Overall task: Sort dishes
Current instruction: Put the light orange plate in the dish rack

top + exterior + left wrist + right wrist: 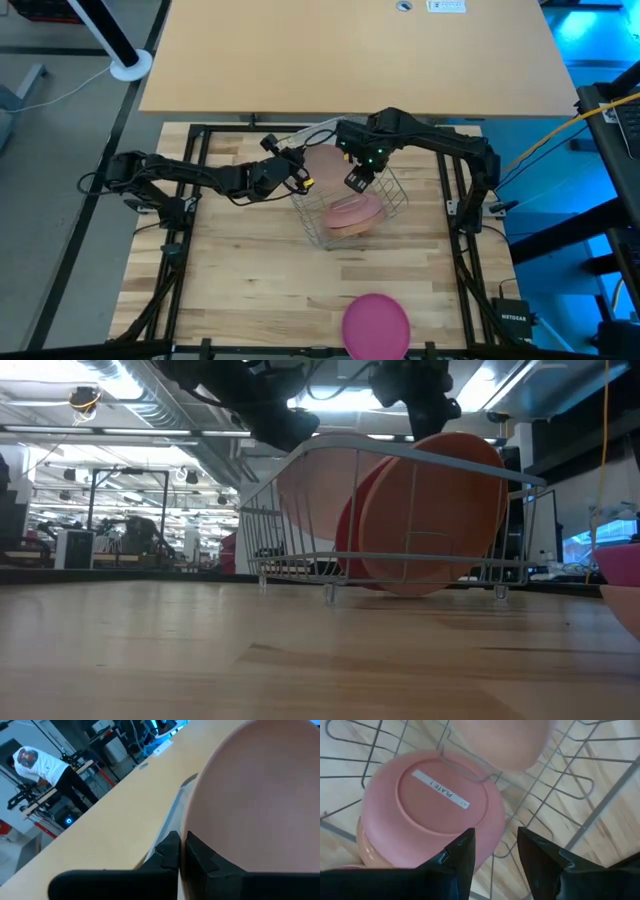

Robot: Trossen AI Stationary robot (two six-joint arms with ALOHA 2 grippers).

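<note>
A silver wire rack (396, 194) stands mid-table. Inside it, plates lean on edge against the wires: a terracotta-orange one (440, 510) in front and a redder one (348, 530) behind. The right wrist view shows a pink plate's labelled underside (435, 805). My left gripper (302, 174) reaches in from the table's left and is shut on a pale peach-pink plate (325, 160) at the rack's far-left part. My right gripper (357, 182) hovers open above the racked plates and touches nothing. A magenta plate (376, 322) lies flat near the table's near edge. My left gripper (182, 844) pinches the pale peach-pink plate by its rim (192, 827) between the two fingers, coming from the table's left. The plate stands tilted on edge among the rack's wires (320, 485). Whether its lower edge rests on the rack cannot be told.
Both grippers crowd close together over the rack. A large tan board (350, 60) covers the far side. Bare wooden table (250, 280) lies to the near left. The frame's black rails (190, 200) run along both sides.
</note>
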